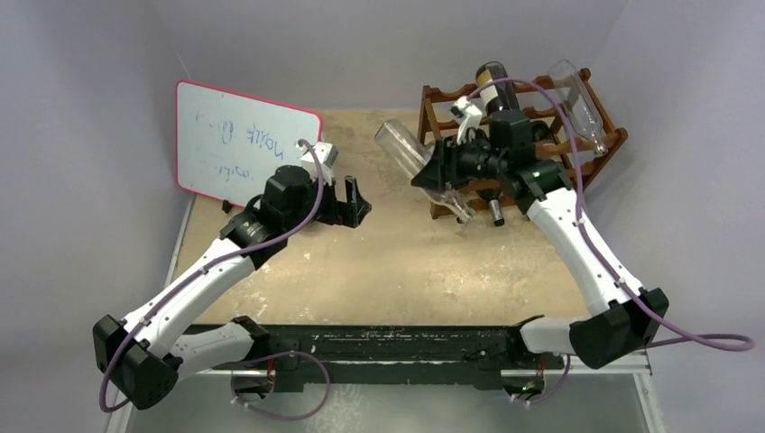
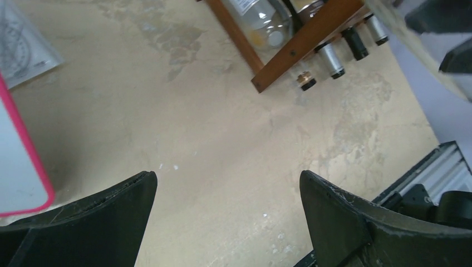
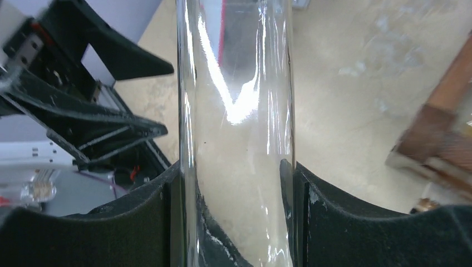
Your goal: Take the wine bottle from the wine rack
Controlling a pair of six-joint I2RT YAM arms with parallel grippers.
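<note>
The reddish-brown wooden wine rack point(image 1: 550, 135) stands at the table's back right. It also shows in the left wrist view point(image 2: 303, 41) and the right wrist view point(image 3: 445, 130). My right gripper point(image 1: 435, 167) is shut on a clear glass wine bottle point(image 1: 401, 142) and holds it tilted, just left of the rack's front. In the right wrist view the bottle point(image 3: 236, 100) fills the gap between the fingers of the gripper point(image 3: 234, 183). My left gripper point(image 1: 354, 203) is open and empty over the table's middle, as the left wrist view point(image 2: 228, 186) shows.
Another clear bottle point(image 1: 577, 95) and a dark labelled bottle point(image 1: 494, 86) lie on the rack's top tiers. Several bottle necks point(image 2: 334, 61) stick out of its low tier. A red-edged whiteboard point(image 1: 239, 149) leans at the back left.
</note>
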